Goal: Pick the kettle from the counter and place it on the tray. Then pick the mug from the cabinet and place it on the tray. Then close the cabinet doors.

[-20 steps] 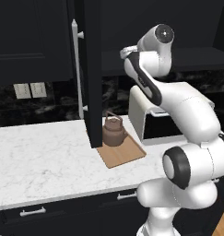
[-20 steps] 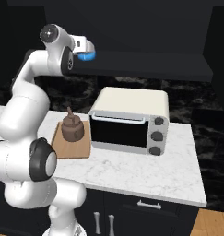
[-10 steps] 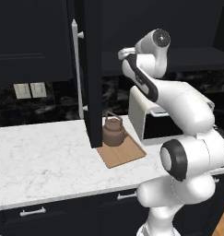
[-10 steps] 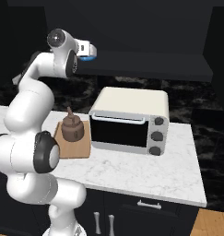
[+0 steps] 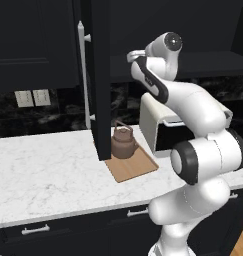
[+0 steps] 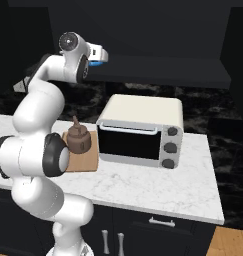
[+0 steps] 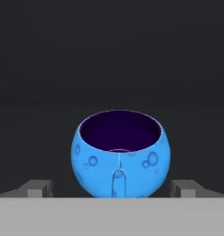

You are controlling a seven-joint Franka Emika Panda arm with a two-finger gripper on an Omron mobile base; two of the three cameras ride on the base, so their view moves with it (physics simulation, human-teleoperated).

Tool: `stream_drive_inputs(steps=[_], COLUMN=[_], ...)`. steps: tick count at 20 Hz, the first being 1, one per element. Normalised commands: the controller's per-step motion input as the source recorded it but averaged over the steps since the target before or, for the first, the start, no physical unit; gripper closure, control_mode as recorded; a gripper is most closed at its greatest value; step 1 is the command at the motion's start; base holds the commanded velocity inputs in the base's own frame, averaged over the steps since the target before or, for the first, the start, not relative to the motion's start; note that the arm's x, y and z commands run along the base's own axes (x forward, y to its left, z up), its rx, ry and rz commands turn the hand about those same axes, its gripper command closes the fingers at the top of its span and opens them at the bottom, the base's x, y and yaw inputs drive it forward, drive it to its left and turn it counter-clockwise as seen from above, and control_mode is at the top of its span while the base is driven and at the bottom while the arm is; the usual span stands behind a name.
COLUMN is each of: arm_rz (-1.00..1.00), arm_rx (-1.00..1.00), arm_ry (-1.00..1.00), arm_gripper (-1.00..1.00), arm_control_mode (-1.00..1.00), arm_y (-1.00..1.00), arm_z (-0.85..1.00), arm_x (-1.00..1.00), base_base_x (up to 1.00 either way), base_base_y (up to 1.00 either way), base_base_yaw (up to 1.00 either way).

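While the gripper stands spread wide and holds nothing, the black cabinet interior spreads dark beyond it, and well below it the squat brown kettle sits on the tan tray. The bright blue mug, bubble-spotted with a purple inside and its handle facing the hand, sits upright between the fingertips. Versus a second ago the hand has pushed further into the cabinet toward the mug; kettle and tray unchanged.

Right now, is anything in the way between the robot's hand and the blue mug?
No, nothing visible is. In the hand view the mug sits straight ahead on the dark cabinet shelf, between the open gripper fingertips, handle facing the camera.
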Motion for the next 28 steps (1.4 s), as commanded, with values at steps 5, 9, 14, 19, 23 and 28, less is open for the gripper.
stream_drive_inputs(steps=[5, 9, 14, 19, 23, 28], arm_rz=[0.0, 0.0, 0.0, 0.0, 0.0, 0.0], arm_rx=[0.0, 0.0, 0.0, 0.0, 0.0, 0.0], arm_ry=[0.0, 0.0, 0.0, 0.0, 0.0, 0.0], arm_gripper=[-1.0, -1.0, 1.0, 1.0, 1.0, 1.0], arm_control_mode=[-1.0, -1.0, -1.0, -1.0, -1.0, -1.0], arm_y=[-0.04, 0.0, 0.0, 0.0, 0.0, 0.0], arm_z=[-0.1, -0.15, -0.04, 0.0, 0.0, 0.0], arm_x=[0.02, 0.02, 0.07, 0.0, 0.0, 0.0], base_base_x=[0.0, 0.0, 0.0, 0.0, 0.0, 0.0], base_base_y=[0.0, 0.0, 0.0, 0.0, 0.0, 0.0], base_base_yaw=[0.0, 0.0, 0.0, 0.0, 0.0, 0.0])
